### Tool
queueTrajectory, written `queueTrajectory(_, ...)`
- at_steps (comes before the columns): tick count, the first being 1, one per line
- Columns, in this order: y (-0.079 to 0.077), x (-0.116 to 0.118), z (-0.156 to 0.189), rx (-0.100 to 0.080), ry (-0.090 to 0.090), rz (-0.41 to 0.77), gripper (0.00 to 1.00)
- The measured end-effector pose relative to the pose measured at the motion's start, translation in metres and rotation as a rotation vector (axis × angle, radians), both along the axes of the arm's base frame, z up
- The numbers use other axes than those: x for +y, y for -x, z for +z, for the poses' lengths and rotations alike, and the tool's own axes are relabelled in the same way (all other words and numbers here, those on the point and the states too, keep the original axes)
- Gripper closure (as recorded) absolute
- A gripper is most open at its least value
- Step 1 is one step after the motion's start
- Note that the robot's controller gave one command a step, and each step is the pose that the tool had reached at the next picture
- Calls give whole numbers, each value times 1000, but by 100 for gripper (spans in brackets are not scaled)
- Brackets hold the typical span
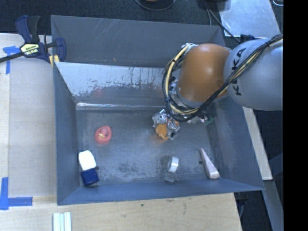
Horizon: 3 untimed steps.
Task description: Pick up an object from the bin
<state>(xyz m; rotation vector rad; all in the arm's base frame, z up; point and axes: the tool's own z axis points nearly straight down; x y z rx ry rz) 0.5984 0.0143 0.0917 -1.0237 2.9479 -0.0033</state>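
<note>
I see my tool (166, 124) low over the middle of the grey metal bin (144, 78), with a small orange lump (161, 133) right at its tip. I cannot tell whether the tool is clamped on it. Nearby lie a small silver-grey metal piece (173, 164) and a pale tan wedge (209, 163). A pink round toy (103, 134) and a white-and-blue block (87, 167) lie well apart, to the left.

Claw (167, 123) half under orange wrist cover (202, 73)
</note>
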Motion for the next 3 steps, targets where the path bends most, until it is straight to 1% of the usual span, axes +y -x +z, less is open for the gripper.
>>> queueTrajectory(1,0,0,0,0,0,-1,100)
queueTrajectory(2,6,7,118,-4,-1,-1,100)
queueTrajectory(3,6,7,118,-4,-1,-1,100)
